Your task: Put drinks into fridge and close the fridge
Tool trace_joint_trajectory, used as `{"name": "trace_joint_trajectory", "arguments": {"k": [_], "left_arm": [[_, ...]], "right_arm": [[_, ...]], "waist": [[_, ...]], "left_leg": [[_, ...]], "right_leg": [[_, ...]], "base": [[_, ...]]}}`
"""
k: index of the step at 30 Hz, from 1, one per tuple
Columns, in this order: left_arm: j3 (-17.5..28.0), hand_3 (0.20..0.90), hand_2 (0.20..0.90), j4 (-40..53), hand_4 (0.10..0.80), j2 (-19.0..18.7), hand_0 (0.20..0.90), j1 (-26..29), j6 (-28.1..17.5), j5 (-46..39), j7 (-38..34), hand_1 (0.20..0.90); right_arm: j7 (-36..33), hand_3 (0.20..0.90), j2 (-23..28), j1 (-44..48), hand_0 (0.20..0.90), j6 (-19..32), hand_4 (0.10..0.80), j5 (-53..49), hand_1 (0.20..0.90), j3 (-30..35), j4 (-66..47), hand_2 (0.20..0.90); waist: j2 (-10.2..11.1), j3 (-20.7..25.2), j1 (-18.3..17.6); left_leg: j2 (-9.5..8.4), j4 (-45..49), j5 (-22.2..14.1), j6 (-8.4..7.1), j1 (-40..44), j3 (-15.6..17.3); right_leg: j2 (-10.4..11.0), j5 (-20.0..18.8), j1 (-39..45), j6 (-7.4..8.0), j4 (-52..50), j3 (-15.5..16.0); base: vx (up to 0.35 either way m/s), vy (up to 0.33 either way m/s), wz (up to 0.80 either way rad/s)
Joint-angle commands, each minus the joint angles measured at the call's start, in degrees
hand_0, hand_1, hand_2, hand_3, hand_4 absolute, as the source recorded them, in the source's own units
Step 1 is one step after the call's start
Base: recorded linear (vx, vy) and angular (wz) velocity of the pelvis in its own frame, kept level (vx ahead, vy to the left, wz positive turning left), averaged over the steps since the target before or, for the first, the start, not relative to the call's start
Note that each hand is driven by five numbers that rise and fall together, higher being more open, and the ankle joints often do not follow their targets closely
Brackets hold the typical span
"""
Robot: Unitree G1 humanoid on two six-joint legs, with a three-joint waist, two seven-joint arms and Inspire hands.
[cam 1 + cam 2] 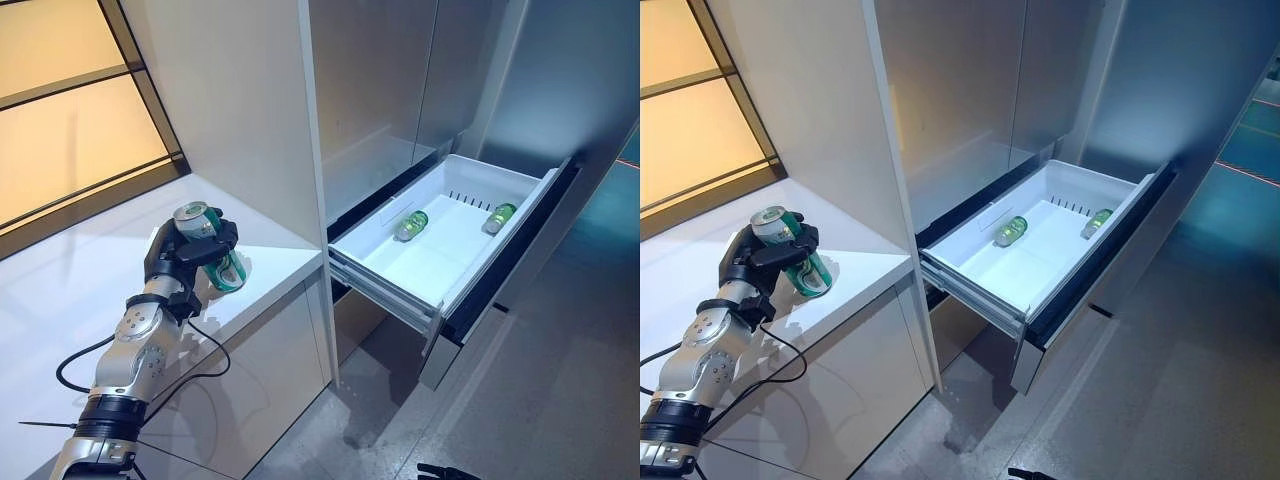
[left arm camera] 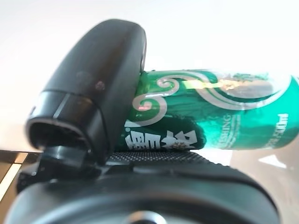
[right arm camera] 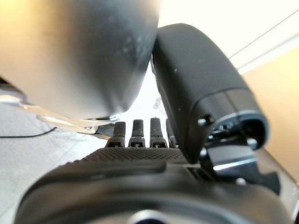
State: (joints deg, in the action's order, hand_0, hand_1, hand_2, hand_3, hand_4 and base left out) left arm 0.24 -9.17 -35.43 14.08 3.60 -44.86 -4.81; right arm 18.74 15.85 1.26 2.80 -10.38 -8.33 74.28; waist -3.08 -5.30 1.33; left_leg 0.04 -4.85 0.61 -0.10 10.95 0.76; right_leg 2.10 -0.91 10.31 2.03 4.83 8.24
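Note:
My left hand [image 1: 180,258] is shut on a green can [image 1: 226,270] with a silver top. It holds the can tilted over the white counter [image 1: 70,280], near the counter's right edge. In the left wrist view the thumb [image 2: 98,88] curls over the green can [image 2: 224,112]. The white fridge drawer [image 1: 385,275] stands pulled open to the right of the counter. Two green drinks lie inside it, one in the middle [image 1: 410,226] and one by the far right wall [image 1: 499,217]. My right hand [image 3: 154,163] shows in its wrist view with straight fingers [image 3: 140,135], holding nothing.
A tall white cabinet panel [image 1: 250,110] stands between the counter and the fridge. The drawer's dark front [image 1: 510,270] juts out over the grey floor [image 1: 540,400]. A window with a dark frame [image 1: 80,100] lies behind the counter.

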Motion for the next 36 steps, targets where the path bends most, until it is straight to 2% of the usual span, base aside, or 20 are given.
{"name": "trace_joint_trajectory", "arguments": {"k": [1,5,6,8,10,16,19,21,27,32,36], "left_arm": [[1.6,0.200,0.300,14.3,0.100,-2.9,0.300,12.9,-10.9,-6.1,7.6,0.300],[-0.1,0.200,0.300,18.6,0.100,-3.8,0.300,12.9,-10.4,-3.8,11.8,0.300],[-0.9,0.200,0.300,19.4,0.100,-4.5,0.300,13.1,-10.9,-3.8,13.2,0.300],[-1.4,0.200,0.300,19.3,0.100,-5.5,0.300,13.1,-11.7,-5.1,14.9,0.300],[-2.2,0.200,0.300,18.9,0.100,-6.6,0.300,11.9,-14.0,-8.7,19.1,0.300],[-2.6,0.200,0.300,19.8,0.100,-5.4,0.300,5.4,-18.9,-13.9,29.3,0.300],[-3.0,0.200,0.300,21.6,0.100,-4.5,0.300,3.0,-20.3,-13.2,31.7,0.300],[-3.1,0.200,0.300,22.1,0.100,-4.3,0.300,2.6,-20.6,-12.5,32.3,0.300],[-3.9,0.200,0.300,22.9,0.100,-4.6,0.300,2.9,-19.6,-12.0,34.4,0.300],[-5.1,0.200,0.300,23.6,0.100,-5.5,0.300,4.5,-17.1,-12.7,34.7,0.300],[-7.1,0.200,0.300,23.8,0.100,-5.8,0.300,6.3,-14.9,-13.0,34.7,0.300]], "right_arm": [[0.1,0.900,2.4,0.9,0.900,8.4,0.800,4.1,0.900,-4.4,-3.5,0.900],[1.5,0.900,3.1,0.3,0.900,9.1,0.800,3.2,0.900,-8.0,-19.0,0.900],[2.0,0.900,3.2,-0.5,0.900,5.3,0.800,1.7,0.900,-9.2,-29.5,0.900],[3.4,0.900,3.4,-1.5,0.900,3.7,0.800,0.3,0.900,-9.6,-36.6,0.900],[6.6,0.900,4.8,-2.6,0.900,0.2,0.800,-1.6,0.900,-9.9,-49.8,0.900],[12.6,0.900,11.1,1.5,0.900,-4.1,0.800,-8.4,0.900,-8.4,-68.5,0.900],[13.3,0.900,14.5,5.5,0.900,-6.4,0.800,-14.7,0.900,-7.4,-77.2,0.900],[13.8,0.900,15.5,7.3,0.900,-6.3,0.800,-17.7,0.900,-7.0,-79.9,0.900],[11.9,0.900,18.0,16.0,0.900,-11.3,0.800,-31.1,0.900,-6.2,-87.6,0.900],[11.8,0.900,18.3,19.1,0.900,-14.0,0.800,-35.8,0.900,-7.3,-90.0,0.900],[12.4,0.900,18.7,21.2,0.900,-14.0,0.800,-36.8,0.900,-9.5,-91.4,0.900]], "waist": [[-0.3,1.6,-0.5],[0.2,1.3,-0.7],[0.3,1.3,-1.0],[0.5,1.2,-1.3],[0.7,1.2,-1.8],[0.9,1.0,-1.6],[1.1,0.9,-1.2],[1.1,0.9,-1.1],[1.6,1.2,-0.5],[1.9,1.6,-0.1],[2.1,1.8,0.0]], "left_leg": [[-3.98,2.5,-6.6,1.96,0.0,-1.4],[-3.94,2.3,-6.3,1.97,-0.2,-1.7],[-3.94,2.1,-6.1,1.93,-0.3,-1.7],[-3.95,2.1,-6.0,1.88,-0.4,-1.7],[-3.92,1.8,-5.6,1.67,-0.3,-1.5],[-3.62,1.1,-4.5,1.50,-0.4,-1.6],[-3.53,1.1,-4.3,1.52,-0.6,-1.7],[-3.50,1.4,-3.8,1.50,-1.3,-1.7],[-3.54,1.8,-3.6,1.33,-1.9,-2.1],[-3.57,1.7,-3.4,1.26,-2.2,-2.3],[-3.64,1.6,-3.2,1.22,-2.2,-2.5]], "right_leg": [[-2.0,9.5,-1.9,0.88,-8.6,-2.1],[-2.0,9.4,-2.2,0.88,-8.8,-1.8],[-2.0,9.4,-2.3,0.94,-8.7,-1.7],[-1.9,9.2,-2.3,1.04,-8.6,-1.6],[-1.8,8.9,-2.2,1.23,-8.2,-1.5],[-1.9,8.2,-2.2,1.16,-7.8,-1.7],[-1.9,7.9,-2.4,0.99,-7.8,-1.8],[-2.0,7.3,-2.9,0.85,-7.7,-1.9],[-1.9,7.1,-3.0,0.63,-7.6,-1.4],[-1.8,7.0,-3.1,0.54,-7.3,-0.8],[-1.8,6.7,-2.9,0.52,-7.1,-0.6]], "base": [[-0.050,-0.034,0.00],[-0.056,-0.035,0.00],[-0.074,-0.039,-0.01],[-0.067,-0.030,-0.01],[-0.064,-0.025,-0.01],[-0.040,-0.007,-0.01],[-0.043,-0.010,-0.01],[-0.064,-0.019,0.00],[-0.032,-0.022,-0.01],[-0.023,-0.031,0.02],[-0.020,-0.040,0.03]]}}
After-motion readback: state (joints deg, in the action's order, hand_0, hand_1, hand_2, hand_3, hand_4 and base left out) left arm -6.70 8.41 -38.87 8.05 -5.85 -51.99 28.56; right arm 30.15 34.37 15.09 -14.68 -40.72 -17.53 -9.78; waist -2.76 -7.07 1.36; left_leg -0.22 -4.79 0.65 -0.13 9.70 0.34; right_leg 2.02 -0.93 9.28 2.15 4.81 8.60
